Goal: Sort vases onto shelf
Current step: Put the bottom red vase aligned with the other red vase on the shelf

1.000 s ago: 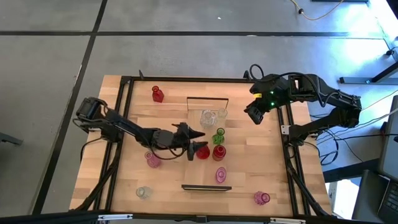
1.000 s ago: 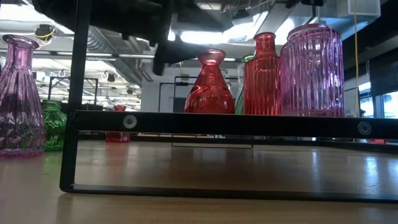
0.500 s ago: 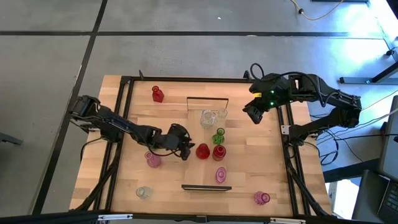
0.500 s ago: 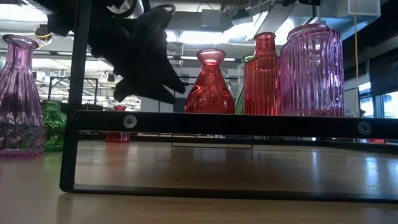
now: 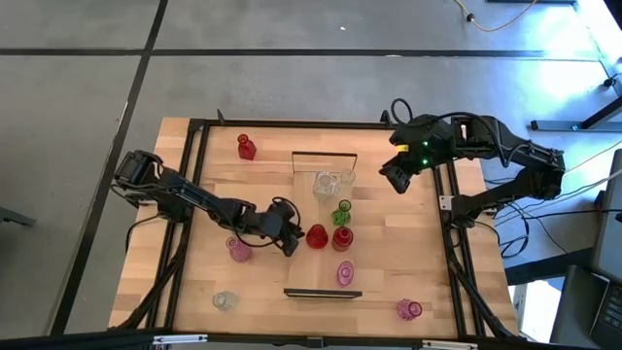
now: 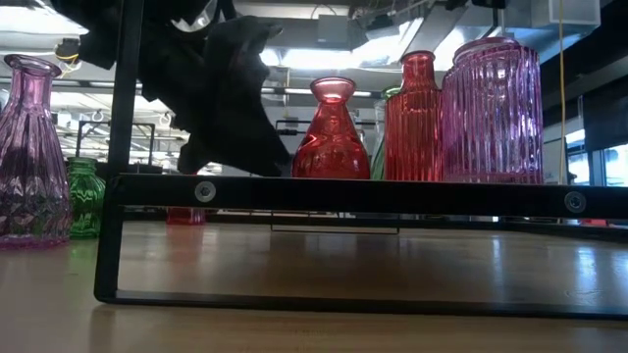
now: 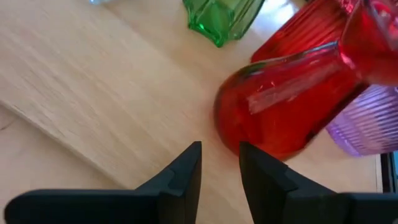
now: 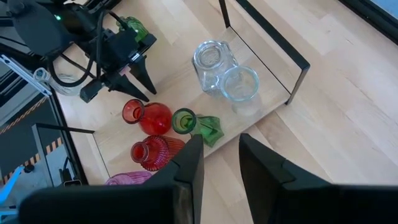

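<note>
The shelf (image 5: 303, 194) is a light board with dark end frames. On it stand two clear vases (image 5: 327, 182), a green vase (image 5: 341, 212), a round red vase (image 5: 317, 236), a ribbed red vase (image 5: 341, 238) and a pink vase (image 5: 345, 273). My left gripper (image 5: 290, 236) slants down just left of the round red vase (image 7: 280, 106). Its fingers stand a narrow gap apart with nothing between them (image 7: 221, 168). My right gripper (image 5: 397, 177) hangs high over the table's far right, also with a narrow empty gap (image 8: 221, 155). My left gripper's fingertips (image 7: 245, 149) stand right beside the base of the round red vase (image 7: 249, 134). I cannot tell whether they touch it. The vase stands upright on the shelf.
Off the shelf stand a red vase (image 5: 246, 147) at the far left, a pink vase (image 5: 239, 250) under the left arm, a clear vase (image 5: 224, 300) near the front and a pink vase (image 5: 409, 309) at the front right. Bare wood lies right of the shelf.
My left gripper has drawn back from the round red vase toward the table's left edge, sunk and tipped its fingers downward. Its fingers, spread wide a second ago, have closed to a narrow gap. The red vase has stayed upright where it was.
</note>
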`<action>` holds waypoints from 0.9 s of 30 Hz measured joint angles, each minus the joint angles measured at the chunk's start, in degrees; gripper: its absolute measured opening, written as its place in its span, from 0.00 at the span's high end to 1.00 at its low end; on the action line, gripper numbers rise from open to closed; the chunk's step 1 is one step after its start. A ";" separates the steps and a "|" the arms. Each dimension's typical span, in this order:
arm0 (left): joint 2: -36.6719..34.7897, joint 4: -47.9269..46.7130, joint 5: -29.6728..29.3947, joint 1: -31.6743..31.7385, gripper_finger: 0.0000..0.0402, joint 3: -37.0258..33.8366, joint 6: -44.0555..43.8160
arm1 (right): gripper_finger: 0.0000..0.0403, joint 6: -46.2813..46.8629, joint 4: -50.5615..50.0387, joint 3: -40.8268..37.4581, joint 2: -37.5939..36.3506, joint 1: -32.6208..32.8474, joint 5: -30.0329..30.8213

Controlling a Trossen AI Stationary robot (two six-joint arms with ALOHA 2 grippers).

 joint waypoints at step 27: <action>-0.02 8.58 3.79 1.48 0.75 0.00 2.35 | 0.79 -0.15 -0.02 0.00 0.00 0.00 0.92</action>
